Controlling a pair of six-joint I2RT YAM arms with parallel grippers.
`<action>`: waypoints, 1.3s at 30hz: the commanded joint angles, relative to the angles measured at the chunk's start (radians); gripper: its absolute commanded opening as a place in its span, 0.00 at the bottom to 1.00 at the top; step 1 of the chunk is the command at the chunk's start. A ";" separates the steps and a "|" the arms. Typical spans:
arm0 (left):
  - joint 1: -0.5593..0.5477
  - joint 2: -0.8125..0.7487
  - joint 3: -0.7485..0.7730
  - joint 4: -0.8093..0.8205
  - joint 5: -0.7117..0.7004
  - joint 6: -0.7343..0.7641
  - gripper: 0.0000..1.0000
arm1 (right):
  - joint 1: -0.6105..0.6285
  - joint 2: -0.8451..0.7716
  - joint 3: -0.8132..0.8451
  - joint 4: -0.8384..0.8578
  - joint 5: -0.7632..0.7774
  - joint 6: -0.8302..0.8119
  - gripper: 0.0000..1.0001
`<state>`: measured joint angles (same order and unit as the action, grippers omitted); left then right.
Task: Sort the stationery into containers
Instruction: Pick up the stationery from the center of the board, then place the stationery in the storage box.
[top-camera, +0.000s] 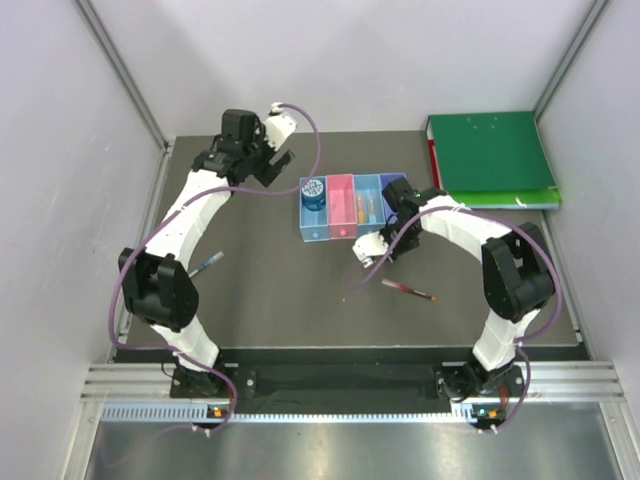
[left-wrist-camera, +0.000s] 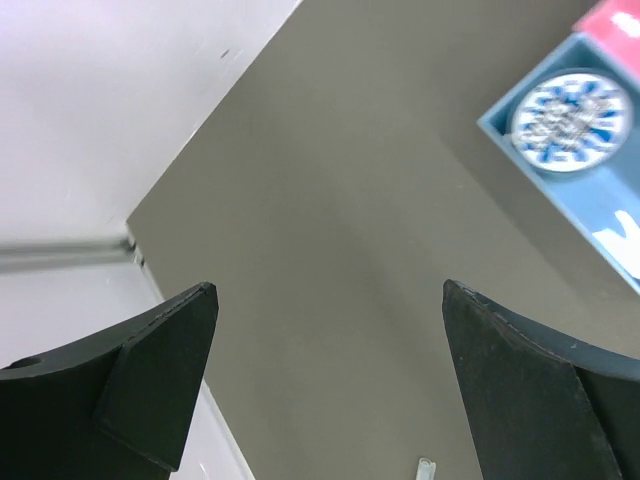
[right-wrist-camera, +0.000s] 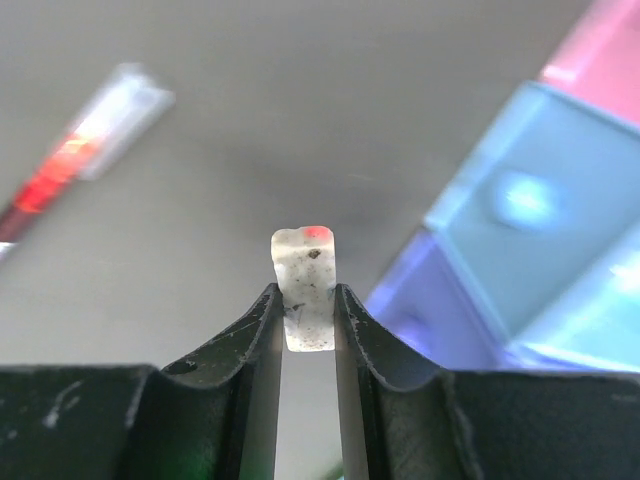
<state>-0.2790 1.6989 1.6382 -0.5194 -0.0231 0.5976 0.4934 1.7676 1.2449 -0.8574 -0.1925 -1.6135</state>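
Observation:
My right gripper (top-camera: 366, 254) hangs just in front of the four trays and is shut on the small white eraser (right-wrist-camera: 304, 268), which stands upright between its fingertips (right-wrist-camera: 306, 296). The blue tray (top-camera: 313, 224) holds the dark-blue tape roll (top-camera: 314, 191). It also shows in the left wrist view (left-wrist-camera: 570, 120). The pink tray (top-camera: 341, 208), light blue tray (top-camera: 367, 190) and purple tray (top-camera: 391, 184) stand to its right. A pink-yellow stick (top-camera: 364, 208) lies in the light blue tray. My left gripper (top-camera: 271, 160) is open and empty, left of the trays. A red pen (top-camera: 408, 290) and a blue pen (top-camera: 205, 264) lie on the table.
A large green binder (top-camera: 490, 155) lies at the back right corner. White walls close in the table on the left, back and right. The left arm's cable (top-camera: 305, 150) loops near the blue tray.

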 joint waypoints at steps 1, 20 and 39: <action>0.066 -0.067 -0.067 0.150 -0.119 -0.096 0.99 | 0.013 -0.059 0.125 -0.043 -0.070 0.089 0.17; 0.201 -0.091 -0.136 0.200 -0.160 -0.162 0.99 | 0.114 0.082 0.494 0.029 -0.079 0.204 0.17; 0.201 -0.130 -0.181 0.252 -0.169 -0.167 0.99 | 0.234 0.322 0.665 0.181 -0.111 0.225 0.16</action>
<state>-0.0780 1.6165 1.4639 -0.3355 -0.1802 0.4431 0.6987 2.0727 1.8351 -0.7269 -0.2615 -1.4063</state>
